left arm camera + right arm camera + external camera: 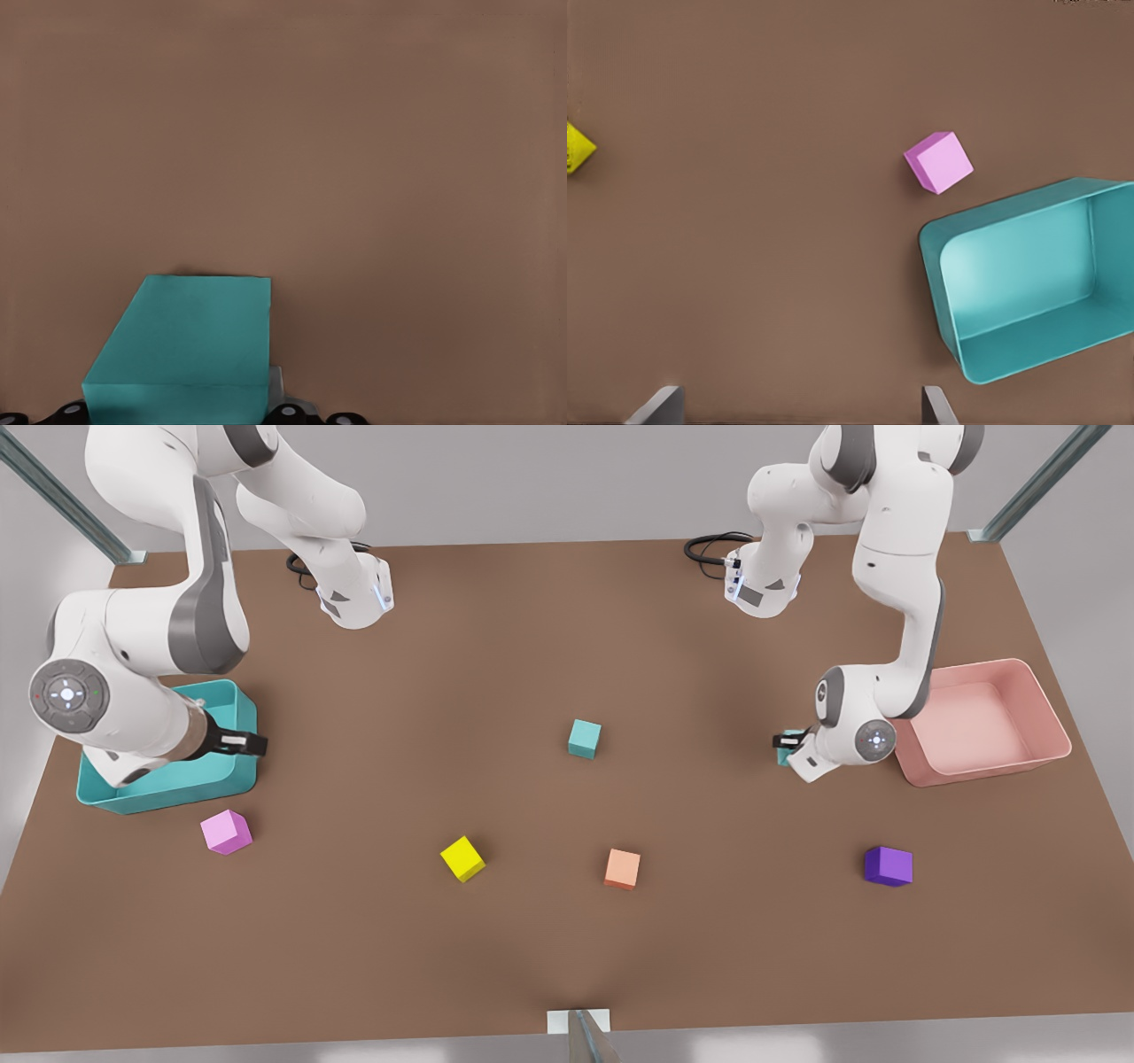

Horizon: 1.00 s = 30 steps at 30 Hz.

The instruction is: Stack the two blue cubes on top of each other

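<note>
Pincers and cubes on the brown table (496,957). The left gripper (791,746), low at the front view's right beside the pink tray (1054,726), is seen closing on a teal cube (190,350); in the left wrist view this cube sits between the fingers (288,413), though whether the pads actually press it cannot be told from the little that is visible. The second teal cube (585,739) is seen alone near the table's middle, well apart from the first. The right gripper (244,743) hangs over the teal tray (244,717) at the front view's left, its fingers (660,405) spread and nothing held. Near that tray lies a pink cube (226,833). Along the near side are placed a yellow cube (462,858), an orange cube (622,868) and a purple cube (888,865).
</note>
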Tool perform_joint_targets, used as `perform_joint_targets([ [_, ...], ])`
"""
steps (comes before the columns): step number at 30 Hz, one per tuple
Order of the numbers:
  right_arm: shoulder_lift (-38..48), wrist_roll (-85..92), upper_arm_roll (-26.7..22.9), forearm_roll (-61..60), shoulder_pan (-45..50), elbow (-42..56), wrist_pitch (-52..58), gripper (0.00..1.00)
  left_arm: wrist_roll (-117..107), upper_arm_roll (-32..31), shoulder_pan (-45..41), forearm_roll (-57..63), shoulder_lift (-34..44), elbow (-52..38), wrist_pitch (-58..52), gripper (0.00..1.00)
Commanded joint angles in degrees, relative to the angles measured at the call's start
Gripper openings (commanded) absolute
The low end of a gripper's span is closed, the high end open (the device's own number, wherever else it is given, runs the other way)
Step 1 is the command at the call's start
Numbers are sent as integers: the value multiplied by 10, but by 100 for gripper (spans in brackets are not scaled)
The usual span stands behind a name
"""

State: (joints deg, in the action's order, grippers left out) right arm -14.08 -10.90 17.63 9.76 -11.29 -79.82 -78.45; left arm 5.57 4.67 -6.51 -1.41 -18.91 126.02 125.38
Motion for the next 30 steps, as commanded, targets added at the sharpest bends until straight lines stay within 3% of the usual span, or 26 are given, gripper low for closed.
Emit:
perform_joint_targets([
  [1,0,223,0,-1,0,0,13,100,4,-7,-3,-6,12,-57,-130,63],
  [4,-1,223,0,-2,0,0,13,100,-89,-69,-11,-7,5,-115,-150,63],
  [6,-1,223,1,-2,0,0,13,100,-233,-170,-18,-11,-3,-144,-150,63],
  [8,-2,223,1,-2,0,0,14,100,-409,-261,-43,-8,-85,-239,-150,63],
  [13,-2,223,2,-3,1,0,17,100,-563,-267,-139,-7,-142,-288,-138,63],
  [20,-3,223,3,-2,2,-1,18,100,-615,-267,-171,-6,-167,-348,-138,63],
  [30,-4,224,4,-1,3,-1,23,100,-630,-266,-202,4,-197,-354,-118,63],
])
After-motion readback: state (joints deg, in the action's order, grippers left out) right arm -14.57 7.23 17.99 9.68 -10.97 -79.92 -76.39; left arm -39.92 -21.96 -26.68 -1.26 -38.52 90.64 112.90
